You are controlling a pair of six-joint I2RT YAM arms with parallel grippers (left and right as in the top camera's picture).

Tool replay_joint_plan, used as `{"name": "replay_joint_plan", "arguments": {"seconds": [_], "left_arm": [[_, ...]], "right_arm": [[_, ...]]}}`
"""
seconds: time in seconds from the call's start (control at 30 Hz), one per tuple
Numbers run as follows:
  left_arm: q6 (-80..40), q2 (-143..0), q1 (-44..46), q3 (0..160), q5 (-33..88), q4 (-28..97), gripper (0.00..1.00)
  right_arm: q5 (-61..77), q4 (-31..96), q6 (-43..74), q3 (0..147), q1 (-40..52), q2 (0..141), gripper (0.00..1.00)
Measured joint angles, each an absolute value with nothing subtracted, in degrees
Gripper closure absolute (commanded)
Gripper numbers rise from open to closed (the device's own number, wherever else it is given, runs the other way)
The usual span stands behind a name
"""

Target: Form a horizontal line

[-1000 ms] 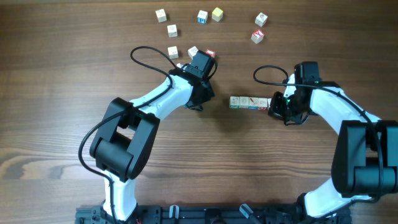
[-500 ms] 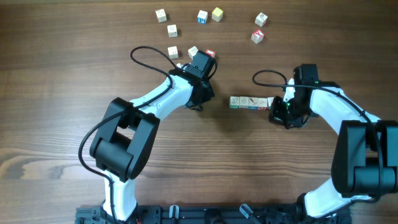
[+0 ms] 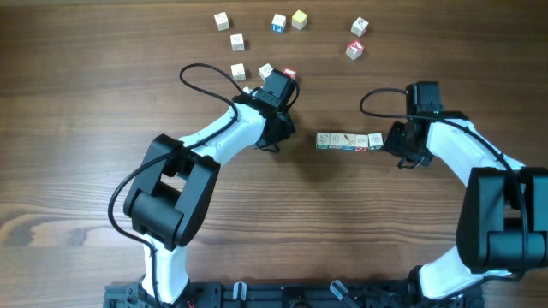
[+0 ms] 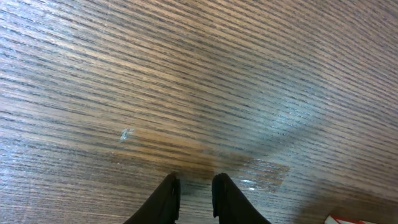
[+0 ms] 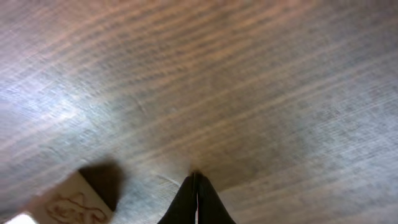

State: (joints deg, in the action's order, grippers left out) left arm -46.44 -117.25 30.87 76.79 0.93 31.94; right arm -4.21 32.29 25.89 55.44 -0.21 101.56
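right pincer (image 5: 196, 179) is shut tight and empty over the tabletop (image 5: 280, 93). left pincer (image 4: 195, 182) shows a narrow gap, holding nothing. the horizontal line (image 3: 349, 140) lies between them, just beside the right one. loose cubes (image 3: 278, 23) sit beyond.

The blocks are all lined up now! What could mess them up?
1. The right arm has its shut jaws close beside the end cube of the row. A sideways swing could knock that cube crooked.
2. The left arm sits near the loose cubes. If it moves off carelessly, it might shove one, such as the red-marked cube, toward the row.
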Motion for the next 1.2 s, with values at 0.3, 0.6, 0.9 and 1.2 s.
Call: {"name": "replay_joint_plan", "arguments": {"seconds": [0.3, 0.6, 0.9, 1.2], "left_arm": [[-46.44, -117.25, 30.94, 76.79, 0.89, 31.92, 0.79], [-46.44, -117.25, 30.94, 76.79, 0.89, 31.92, 0.79], [-46.44, -117.25, 30.94, 76.79, 0.89, 31.92, 0.79], [-46.44, -117.25, 30.94, 76.79, 0.89, 31.92, 0.79]], "right_arm": [[3.77, 29.26, 25.96, 55.2, -0.21, 101.71, 0.96], [6.5, 29.21, 25.98, 55.2, -0.21, 101.82, 0.96], [8.97, 29.21, 26.0, 55.2, -0.21, 102.02, 0.96], [8.16, 29.26, 26.17, 55.2, -0.21, 102.02, 0.95]]}}
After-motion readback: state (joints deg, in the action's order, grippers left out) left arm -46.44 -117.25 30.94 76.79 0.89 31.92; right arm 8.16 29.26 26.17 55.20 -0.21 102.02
